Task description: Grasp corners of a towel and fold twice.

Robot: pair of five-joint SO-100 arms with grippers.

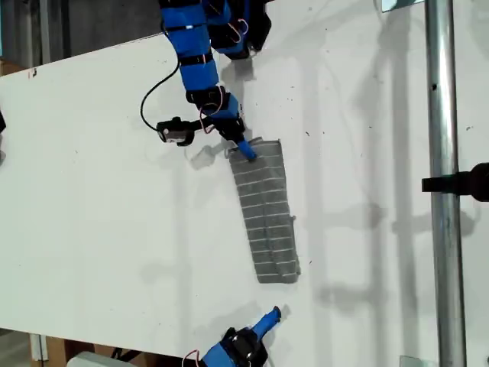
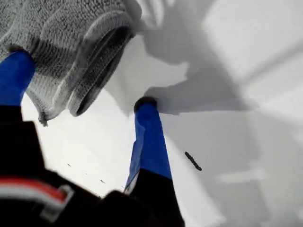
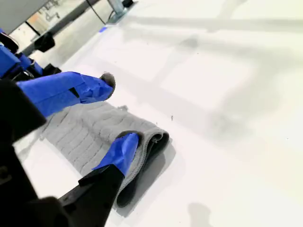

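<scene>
The towel (image 1: pixel 267 214) lies folded into a narrow grey striped strip on the white table (image 1: pixel 92 222). My first gripper (image 1: pixel 244 149) is open at the strip's far end. In the first wrist view, one fingertip (image 2: pixel 16 56) presses the towel (image 2: pixel 71 42) beside its thick looped fold, and the other fingertip (image 2: pixel 146 103) rests on bare table. My second gripper (image 1: pixel 273 315) is open just past the strip's near end. In the second wrist view it (image 3: pixel 119 109) hovers with the towel (image 3: pixel 85 127) showing behind its fingers and nothing held.
A metal post (image 1: pixel 439 153) with a black clamp (image 1: pixel 466 182) stands at the exterior view's right. A black cable (image 1: pixel 153 92) loops beside the first arm. A small dark mark (image 2: pixel 192 161) lies on the table near my first gripper.
</scene>
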